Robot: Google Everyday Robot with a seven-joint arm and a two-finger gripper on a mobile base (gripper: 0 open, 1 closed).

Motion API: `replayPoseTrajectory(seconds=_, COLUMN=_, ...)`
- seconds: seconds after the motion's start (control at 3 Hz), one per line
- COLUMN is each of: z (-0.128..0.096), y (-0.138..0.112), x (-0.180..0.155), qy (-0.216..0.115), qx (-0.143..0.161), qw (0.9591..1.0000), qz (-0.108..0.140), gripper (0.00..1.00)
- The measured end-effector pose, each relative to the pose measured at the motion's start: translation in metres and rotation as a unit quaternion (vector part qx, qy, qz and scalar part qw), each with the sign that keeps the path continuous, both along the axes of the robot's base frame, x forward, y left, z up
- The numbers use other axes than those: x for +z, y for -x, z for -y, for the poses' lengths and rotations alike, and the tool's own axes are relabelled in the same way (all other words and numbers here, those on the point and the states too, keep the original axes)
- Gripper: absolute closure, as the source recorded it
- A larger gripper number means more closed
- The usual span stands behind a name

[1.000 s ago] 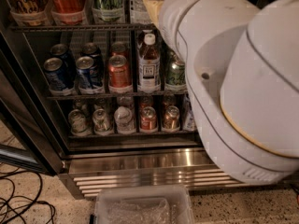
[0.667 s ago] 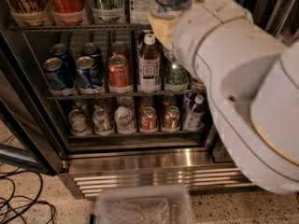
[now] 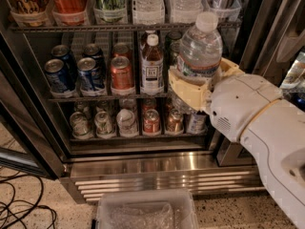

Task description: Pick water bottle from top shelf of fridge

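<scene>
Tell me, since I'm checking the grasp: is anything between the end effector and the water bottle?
Nothing. The camera view shows the end effector closed directly on the water bottle, with its cream fingers touching the bottle's lower body.

light: dim, warm indoor | source: seems above and in front of the fridge (image 3: 143, 163) | glare: bright bands on its base grille (image 3: 162, 182); white glints on the water bottle (image 3: 200, 46) clasped by the gripper (image 3: 200, 78) before the fridge's right side | shadow: fridge's lowest rack and left frame dark
</scene>
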State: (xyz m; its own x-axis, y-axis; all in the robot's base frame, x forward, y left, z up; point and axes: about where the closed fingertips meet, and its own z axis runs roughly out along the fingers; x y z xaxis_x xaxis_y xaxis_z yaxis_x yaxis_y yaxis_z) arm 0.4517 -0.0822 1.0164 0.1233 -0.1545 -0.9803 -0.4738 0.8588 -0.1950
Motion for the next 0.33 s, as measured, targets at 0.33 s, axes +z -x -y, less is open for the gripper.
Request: replayPoseTrajectory(seconds=0.33, z=0.0, y=0.0, x=0.0, qy=0.0, qx=0.0, qw=1.0, qz=0.0, gripper=1.0)
